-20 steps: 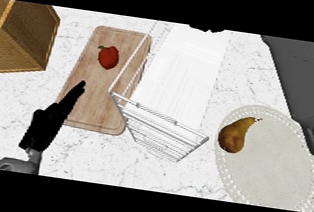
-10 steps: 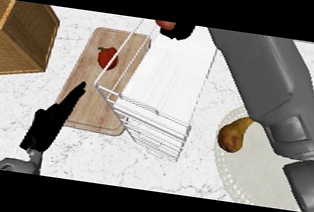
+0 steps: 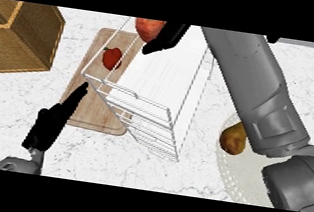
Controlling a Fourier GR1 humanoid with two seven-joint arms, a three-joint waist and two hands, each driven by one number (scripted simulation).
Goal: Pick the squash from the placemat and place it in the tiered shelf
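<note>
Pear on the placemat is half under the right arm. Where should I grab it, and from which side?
Take the pear round its wide, rounded body, the part that shows left of the right forearm. Come down from above, fingers to either side: it sits on the placemat with bare mat beside it. The forearm hides the rest of it, so probably best to pull the arm back first.

White marble counter (image 3: pixel 11 103) with cutting board (image 3: pixel 99 115), shelf (image 3: pixel 157 103), placemat (image 3: pixel 236 177), wooden box (image 3: pixel 13 37).
</note>
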